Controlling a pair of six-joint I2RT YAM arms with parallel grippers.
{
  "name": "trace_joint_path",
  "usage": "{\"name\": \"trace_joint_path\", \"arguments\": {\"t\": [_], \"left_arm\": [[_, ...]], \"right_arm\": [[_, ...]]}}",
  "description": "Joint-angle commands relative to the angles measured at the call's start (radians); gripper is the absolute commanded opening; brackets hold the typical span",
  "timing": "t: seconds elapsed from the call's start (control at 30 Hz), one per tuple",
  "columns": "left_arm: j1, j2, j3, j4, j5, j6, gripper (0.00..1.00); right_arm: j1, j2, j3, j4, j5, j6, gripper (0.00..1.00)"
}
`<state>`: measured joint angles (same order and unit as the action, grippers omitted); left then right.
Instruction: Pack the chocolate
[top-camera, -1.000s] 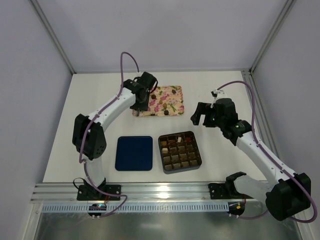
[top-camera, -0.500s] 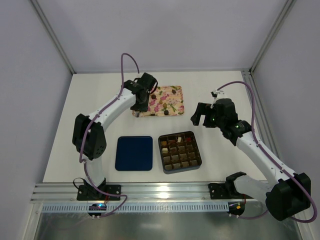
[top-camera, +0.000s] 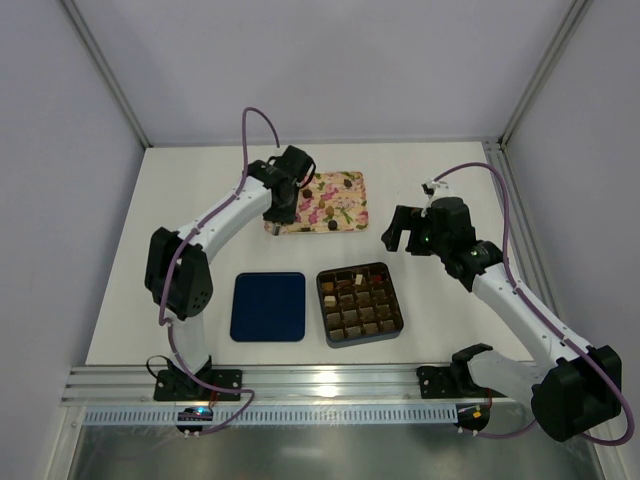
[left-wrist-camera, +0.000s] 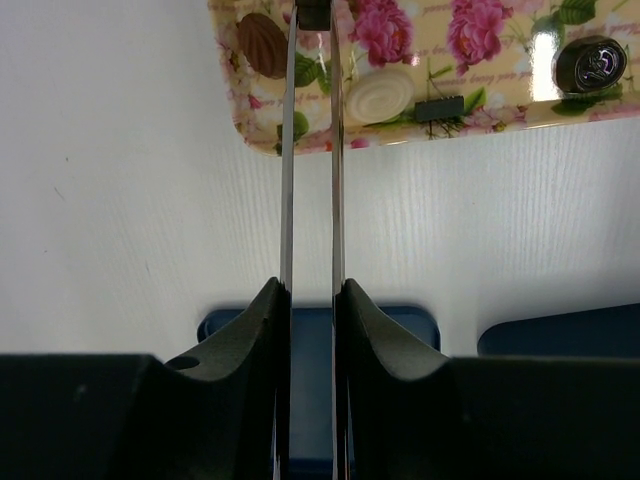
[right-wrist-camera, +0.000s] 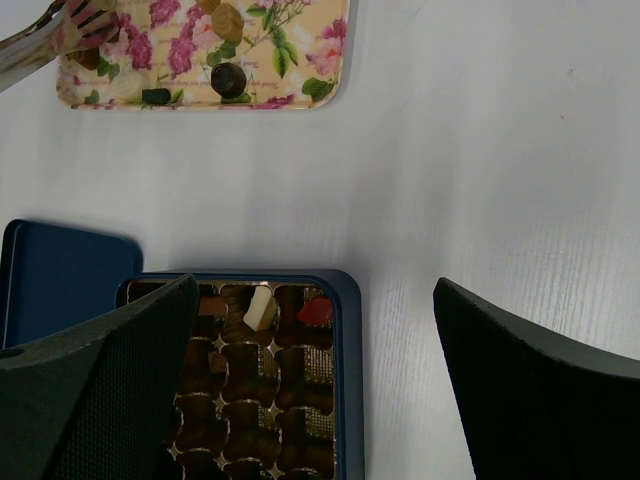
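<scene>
The floral tray (top-camera: 345, 205) holds a few chocolates: a brown oval (left-wrist-camera: 262, 44), a white round (left-wrist-camera: 380, 97) and a dark round (left-wrist-camera: 590, 62). My left gripper (top-camera: 283, 205) hangs over the tray's left end. Its thin blades are shut on a small dark chocolate (left-wrist-camera: 312, 14) at their tips. The dark square box (top-camera: 360, 303) has most cells empty and just a few chocolates, among them a white piece (right-wrist-camera: 260, 308) and a red piece (right-wrist-camera: 314, 311). My right gripper (top-camera: 400, 232) is open and empty, above the table just beyond the box's far right corner.
The flat blue lid (top-camera: 268, 306) lies left of the box. The tray also shows in the right wrist view (right-wrist-camera: 310, 60) with a dark round piece (right-wrist-camera: 229, 79). White walls stand behind and on both sides.
</scene>
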<state>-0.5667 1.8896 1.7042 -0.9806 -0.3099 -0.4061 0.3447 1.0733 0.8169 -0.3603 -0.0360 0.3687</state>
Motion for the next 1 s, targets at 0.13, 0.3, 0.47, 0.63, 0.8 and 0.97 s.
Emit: {"name": "trace_joint_path", "arguments": {"t": [0.13, 0.3, 0.47, 0.63, 0.8, 0.97], "left_arm": [[0.001, -0.066, 0.089, -0.032, 0.031, 0.026, 0.16], [-0.022, -0.109, 0.109, -0.069, 0.041, 0.032, 0.16], [-0.091, -0.176, 0.103, -0.09, 0.065, 0.02, 0.15], [-0.196, -0.234, 0.078, -0.108, 0.055, -0.01, 0.16], [-0.327, -0.296, 0.037, -0.11, 0.066, -0.056, 0.16], [-0.439, -0.326, -0.018, -0.11, 0.075, -0.094, 0.16]], "right_arm": [[-0.003, -0.023, 0.011, 0.021, 0.03, -0.011, 1.0], [-0.003, -0.018, 0.027, 0.017, 0.031, -0.013, 1.0], [-0.004, -0.013, 0.047, -0.002, 0.076, -0.013, 1.0], [-0.004, -0.027, 0.068, -0.019, 0.099, -0.007, 1.0], [-0.006, -0.044, 0.082, -0.049, 0.13, -0.004, 1.0], [-0.007, -0.07, 0.082, -0.074, 0.156, -0.001, 1.0]]}}
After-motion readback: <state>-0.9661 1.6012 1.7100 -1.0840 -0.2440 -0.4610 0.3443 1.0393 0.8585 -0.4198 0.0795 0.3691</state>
